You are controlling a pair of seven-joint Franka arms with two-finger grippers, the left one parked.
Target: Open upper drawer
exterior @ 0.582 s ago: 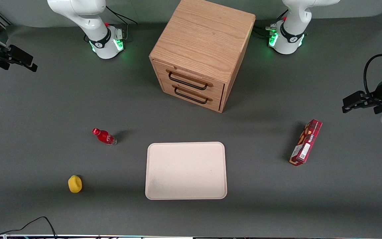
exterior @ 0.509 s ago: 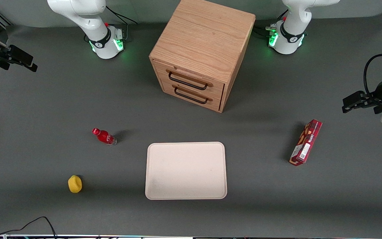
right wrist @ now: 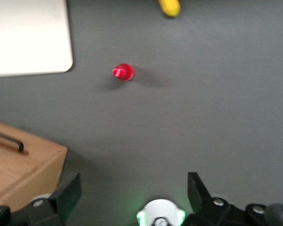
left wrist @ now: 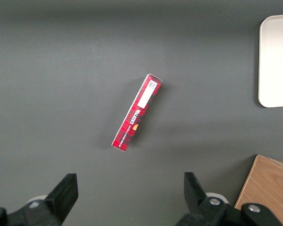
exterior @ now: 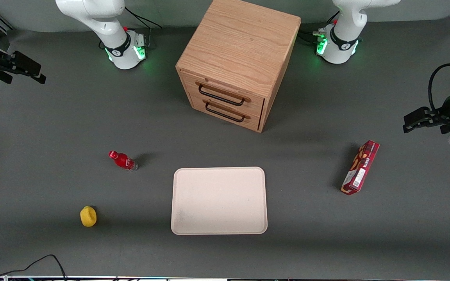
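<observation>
Oak cabinet stands on the grey table between the two arm bases, turned a bit so its front faces the front camera at an angle. Upper drawer is the topmost of two in that front, light wood w/ a black wire bar handle; it sits flush w/ the cabinet face, fully shut. Lower drawer just beneath it looks the same, also shut.

Right arm's gripper hangs above the table at the working arm's end, well apart from the cabinet and touching nothing. Wrist view shows its jaws spread wide w/ nothing between them; both black fingers are visible, and the table plus the arm's green-lit base show between them. One corner of the cabinet and an end of a black handle show in that view too.

Other items on the table: cream tray, nearer the front camera than the cabinet and roughly in line w/ it. Red bottle stands upright beside the tray, toward the working arm's end. Yellow object sits nearer the camera than the bottle, apart from it. Red box lies toward the parked arm's end, well apart from the tray
</observation>
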